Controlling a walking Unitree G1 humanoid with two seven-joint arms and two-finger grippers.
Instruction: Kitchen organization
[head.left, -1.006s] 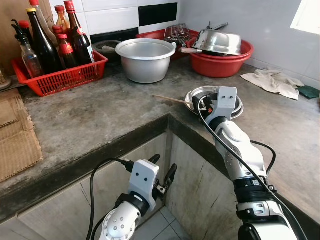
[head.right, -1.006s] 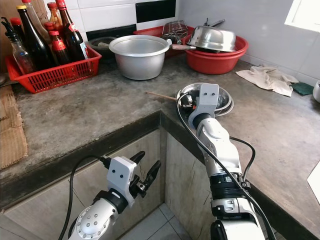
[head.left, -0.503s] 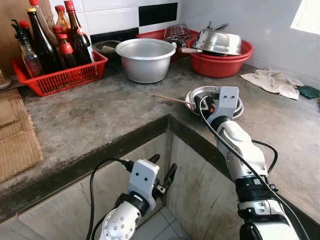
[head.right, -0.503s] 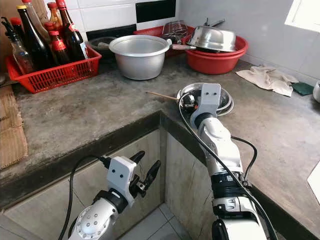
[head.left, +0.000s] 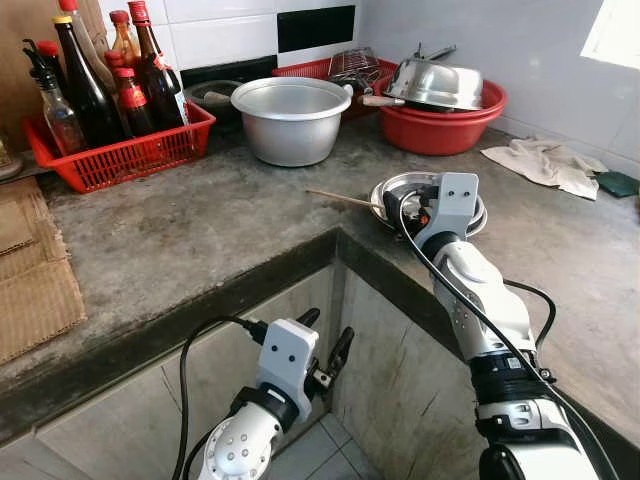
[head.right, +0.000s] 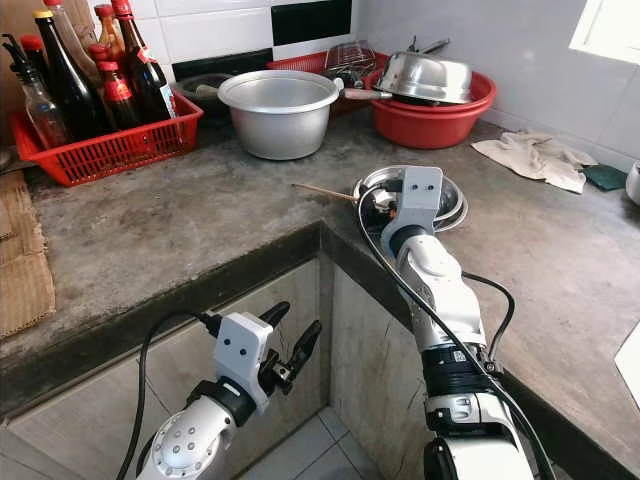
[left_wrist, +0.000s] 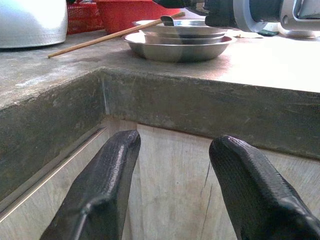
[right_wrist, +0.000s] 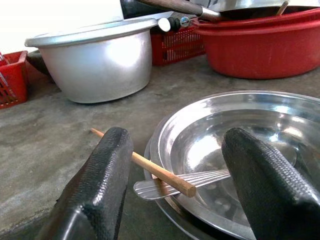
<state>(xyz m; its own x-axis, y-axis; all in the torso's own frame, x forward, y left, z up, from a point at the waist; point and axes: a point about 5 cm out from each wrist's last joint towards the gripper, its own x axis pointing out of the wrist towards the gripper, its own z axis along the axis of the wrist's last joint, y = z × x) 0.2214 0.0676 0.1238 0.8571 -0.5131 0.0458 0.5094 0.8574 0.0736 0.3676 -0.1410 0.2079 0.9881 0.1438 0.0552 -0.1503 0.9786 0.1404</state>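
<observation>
right end effector spread over a chopstick resting on steel bowls

left eye view: the right end effector (head.left: 412, 207) sits low over the stacked steel bowls (head.left: 480, 215) near the inner corner of the concrete table (head.left: 200, 230). a wooden chopstick (head.left: 340, 198) lies with one end on the bowl rim, its long axis running from the bowls out toward the red bottle basket (head.left: 120, 158). the left end effector (head.left: 326, 340) hangs below the table edge.

right eye view: the same scene; an aluminium pot (head.right: 278, 112) stands well behind the chopstick.

left wrist view: the left fingers (left_wrist: 100, 195) stand apart on nothing, facing the cabinet front.

right wrist view: the right fingers (right_wrist: 100, 190) are spread, the chopstick's near end between them, touching neither, and crossing a spoon handle (right_wrist: 200, 178). the chopstick looks light, stiff, thin and apt to roll or slip; i judge the raised end at the rim the best hold, pinched across its axis.
</observation>
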